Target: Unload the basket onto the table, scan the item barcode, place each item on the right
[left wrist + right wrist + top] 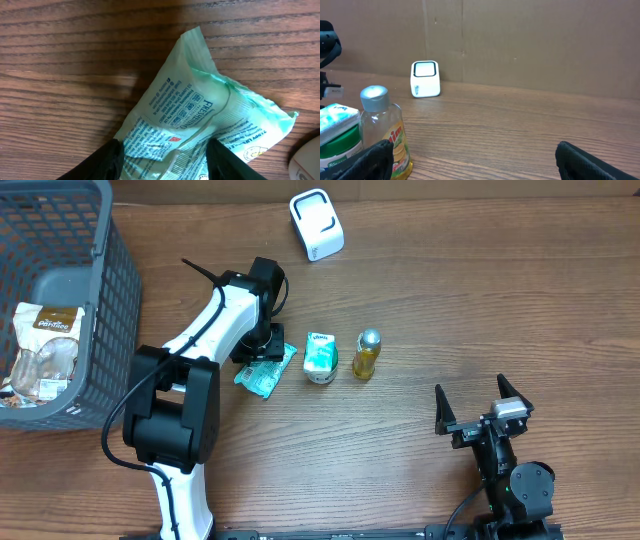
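Early stage: nothing scanned yet. Green wipes packet (200, 100) flat on table, beside left arm, well apart from white scanner box (316, 224) at far edge. Left gripper (162, 146) straddles packet's near end, fingers (102, 162) half-spread and touching it; firm grip or not, cannot tell. Right gripper (475, 396) idle, fingers wide, empty. Packet print reads "FRESH…"; no barcode showing. Yellow bottle (387, 132) label ends "…im".

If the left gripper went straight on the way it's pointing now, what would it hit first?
The green wipes packet. The left gripper points down with a finger on either side of it, and the wooden table lies right beneath. Whether the fingers touch the packet is unclear.
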Motion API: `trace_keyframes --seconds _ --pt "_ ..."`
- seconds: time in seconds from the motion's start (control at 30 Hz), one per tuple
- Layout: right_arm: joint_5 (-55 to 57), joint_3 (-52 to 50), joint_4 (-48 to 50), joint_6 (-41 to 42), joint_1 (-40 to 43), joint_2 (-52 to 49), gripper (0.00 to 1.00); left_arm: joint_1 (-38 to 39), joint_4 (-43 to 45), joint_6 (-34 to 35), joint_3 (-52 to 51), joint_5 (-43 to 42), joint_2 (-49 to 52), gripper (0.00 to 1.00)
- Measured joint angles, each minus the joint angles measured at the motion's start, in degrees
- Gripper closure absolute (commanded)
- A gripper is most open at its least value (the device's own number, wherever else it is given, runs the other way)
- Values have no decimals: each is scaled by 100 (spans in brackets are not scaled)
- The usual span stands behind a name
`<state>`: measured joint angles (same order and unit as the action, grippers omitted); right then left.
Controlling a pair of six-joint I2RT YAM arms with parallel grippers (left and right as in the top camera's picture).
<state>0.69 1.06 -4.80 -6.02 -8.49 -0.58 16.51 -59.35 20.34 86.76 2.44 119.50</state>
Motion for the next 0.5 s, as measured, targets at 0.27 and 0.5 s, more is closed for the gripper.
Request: trace_keyframes --seconds 0.27,0.5 --pt "-2 0 0 0 0 0 0 -4 -221 0 157 17 17 44" --pt "0 0 -4 -2 0 0 0 -57 -468 33 605 70 -44 49"
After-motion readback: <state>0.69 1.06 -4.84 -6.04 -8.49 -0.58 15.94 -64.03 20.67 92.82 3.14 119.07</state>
